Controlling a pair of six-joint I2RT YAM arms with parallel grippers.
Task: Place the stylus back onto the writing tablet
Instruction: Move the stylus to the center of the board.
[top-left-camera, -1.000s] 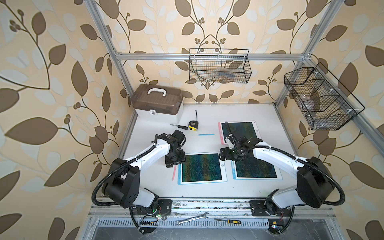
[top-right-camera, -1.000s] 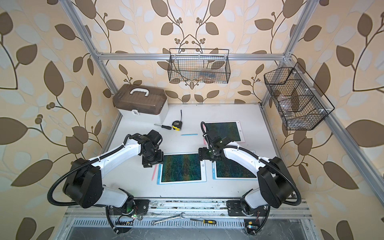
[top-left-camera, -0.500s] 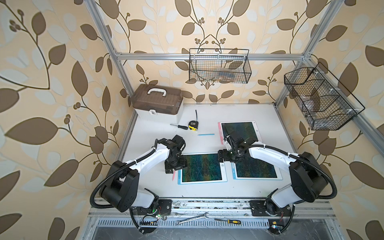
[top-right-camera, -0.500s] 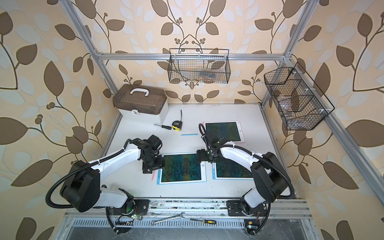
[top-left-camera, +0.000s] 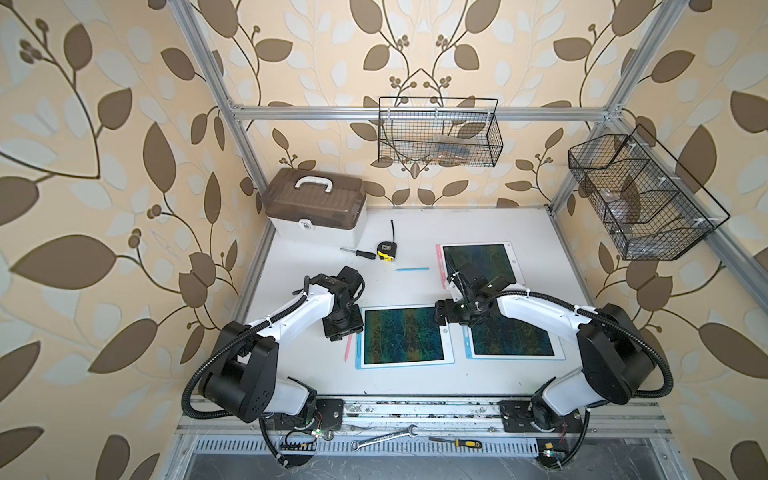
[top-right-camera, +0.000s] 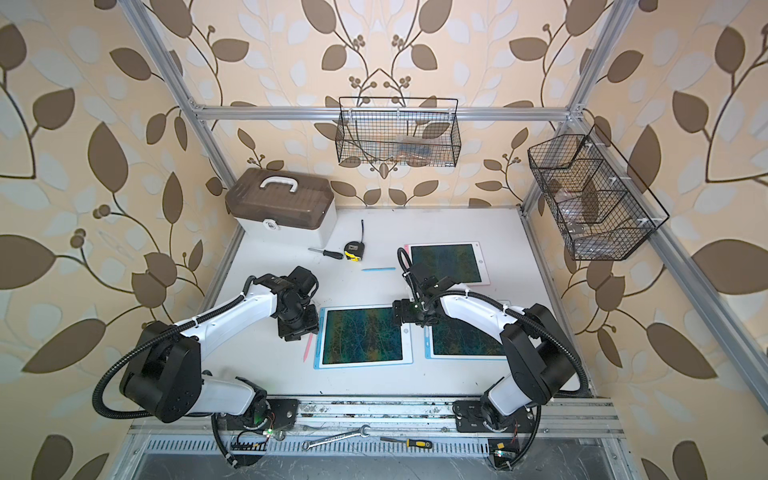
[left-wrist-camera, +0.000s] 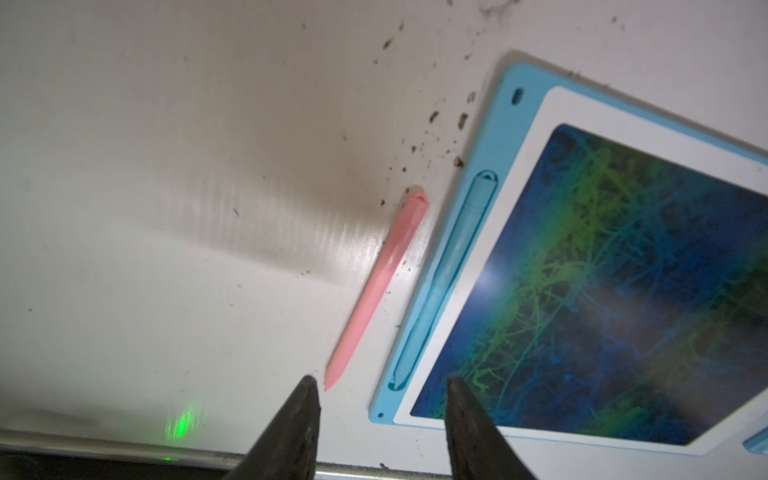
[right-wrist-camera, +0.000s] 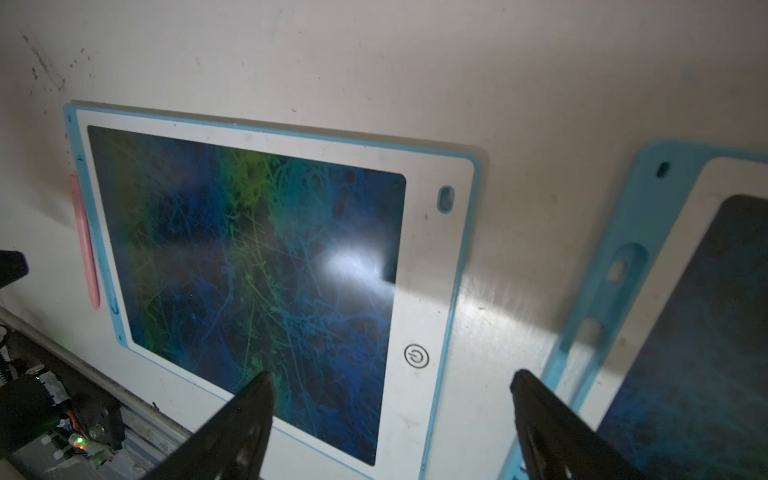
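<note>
My left end effector (left-wrist-camera: 380, 380) hangs low over the desk (left-wrist-camera: 166, 208) at the slot edge of the blue-framed writing tablet (left-wrist-camera: 498, 137). Its fingers are apart with nothing between them. The pink stylus (left-wrist-camera: 376, 291) lies flat on the desk just beside that edge, nearly parallel to it, with a narrow strip of desk between them. Its tip ends close to one of my fingers. My right end effector (right-wrist-camera: 391, 373) is over the tablet's power-button edge, spread wide and empty.
</note>
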